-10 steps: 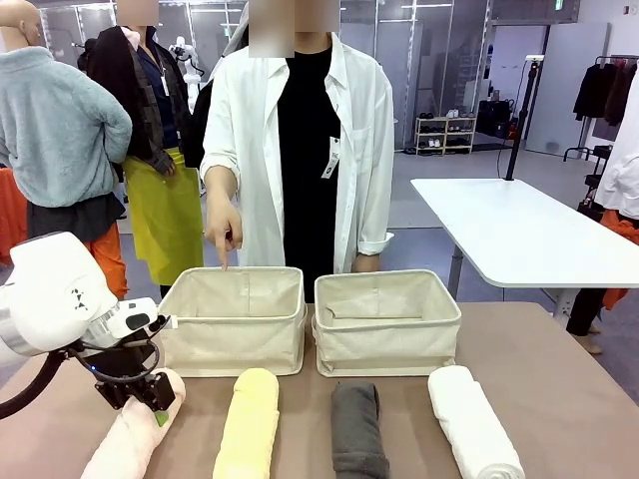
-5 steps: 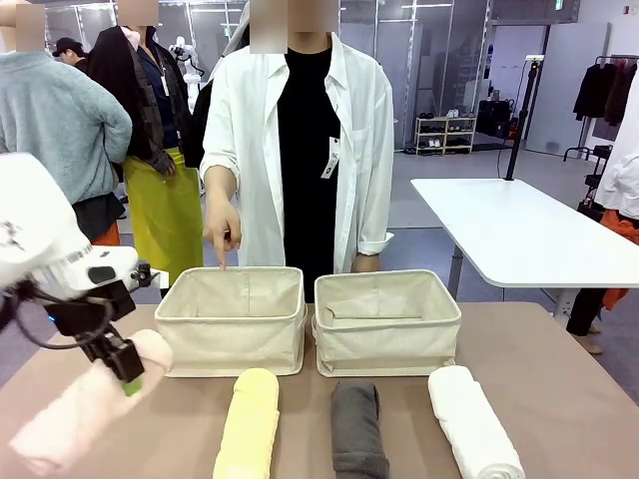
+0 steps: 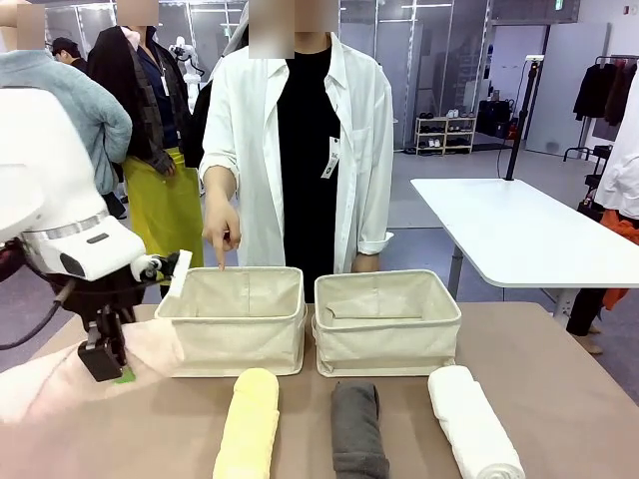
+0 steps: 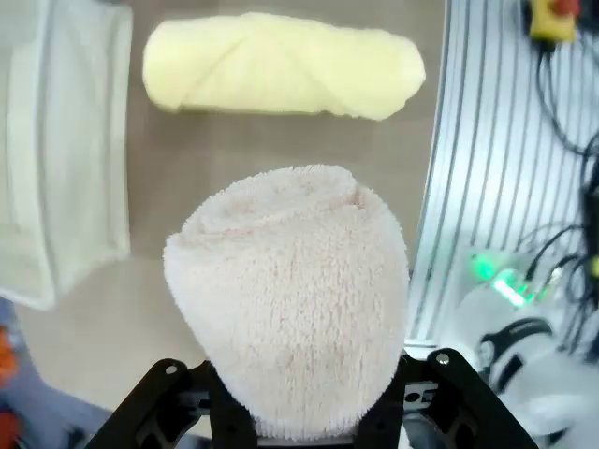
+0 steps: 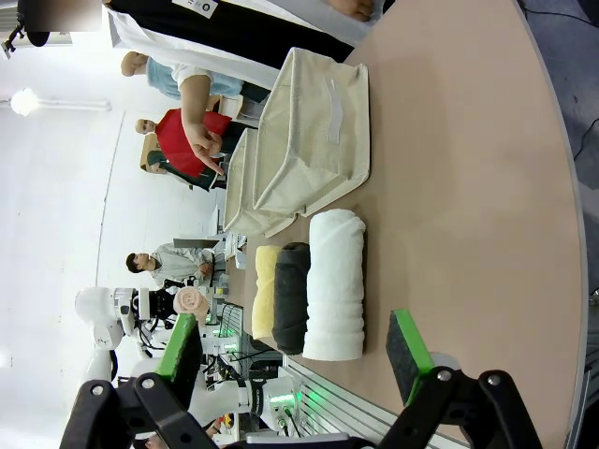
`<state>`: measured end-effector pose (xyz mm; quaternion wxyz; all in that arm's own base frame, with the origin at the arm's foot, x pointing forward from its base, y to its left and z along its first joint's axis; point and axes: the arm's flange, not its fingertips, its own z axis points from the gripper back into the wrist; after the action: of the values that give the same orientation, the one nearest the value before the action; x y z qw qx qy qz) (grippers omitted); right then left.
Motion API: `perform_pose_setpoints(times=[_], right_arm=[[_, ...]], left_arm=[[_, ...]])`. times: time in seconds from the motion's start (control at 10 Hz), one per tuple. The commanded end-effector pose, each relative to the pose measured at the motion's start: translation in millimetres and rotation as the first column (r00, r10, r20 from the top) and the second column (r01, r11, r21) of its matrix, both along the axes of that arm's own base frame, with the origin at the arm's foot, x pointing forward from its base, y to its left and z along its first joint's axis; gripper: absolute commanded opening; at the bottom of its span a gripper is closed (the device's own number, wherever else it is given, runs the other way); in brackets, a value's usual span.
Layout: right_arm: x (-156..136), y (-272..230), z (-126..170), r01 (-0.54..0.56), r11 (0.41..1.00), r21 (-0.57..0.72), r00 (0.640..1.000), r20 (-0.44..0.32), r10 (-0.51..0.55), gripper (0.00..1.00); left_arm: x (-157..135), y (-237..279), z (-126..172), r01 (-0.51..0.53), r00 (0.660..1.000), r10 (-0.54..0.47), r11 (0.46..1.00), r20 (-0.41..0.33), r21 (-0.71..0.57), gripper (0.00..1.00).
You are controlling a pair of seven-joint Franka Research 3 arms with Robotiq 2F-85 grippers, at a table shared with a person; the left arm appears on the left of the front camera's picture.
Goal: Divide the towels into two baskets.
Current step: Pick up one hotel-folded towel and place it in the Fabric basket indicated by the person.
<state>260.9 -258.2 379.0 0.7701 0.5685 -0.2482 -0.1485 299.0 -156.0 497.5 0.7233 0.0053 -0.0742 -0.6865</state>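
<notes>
Front view: the left gripper (image 3: 110, 367) is closed around the pale pink towel (image 3: 45, 384), just left of the left basket (image 3: 235, 334). A person's hand (image 3: 222, 230) points down over the far rim of this basket.

Left wrist view: the jaws press the end of the pale pink towel. The yellow towel (image 4: 281, 65) lies beyond it, beside the left basket.

Right wrist view: the right gripper (image 5: 295, 344) stands wide open and holds nothing. The white towel (image 5: 335, 281) lies between it and the left basket.

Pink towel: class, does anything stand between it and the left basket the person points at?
Only the near side wall of the left basket, which the pink towel, gripped by the left pincer just left of it, must clear. The person's hand points down at the far rim, off that path.
</notes>
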Motion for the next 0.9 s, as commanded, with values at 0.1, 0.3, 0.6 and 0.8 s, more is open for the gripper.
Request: perform_pose_setpoints(times=[0.1,0.3,0.6,0.8], right_arm=[[-1.9,0.4,2.4,0.000,1.000,0.001,1.000,0.009,0.000,1.00],[-1.9,0.4,2.4,0.000,1.000,0.001,1.000,0.009,0.000,1.00],[-1.9,0.4,2.4,0.000,1.000,0.001,1.000,0.009,0.000,1.00],[-1.9,0.4,2.4,0.000,1.000,0.001,1.000,0.009,0.000,1.00]], left_arm=[[0.0,0.0,0.0,0.000,1.000,0.000,1.000,0.000,0.000,0.24],[0.0,0.0,0.0,0.000,1.000,0.000,1.000,0.000,0.000,0.24],[43.6,-32.2,25.2,0.255,0.948,-0.263,0.965,0.181,0.066,0.34],[102.2,-57.3,31.9,0.329,0.925,-0.349,0.933,0.148,0.146,0.34]])
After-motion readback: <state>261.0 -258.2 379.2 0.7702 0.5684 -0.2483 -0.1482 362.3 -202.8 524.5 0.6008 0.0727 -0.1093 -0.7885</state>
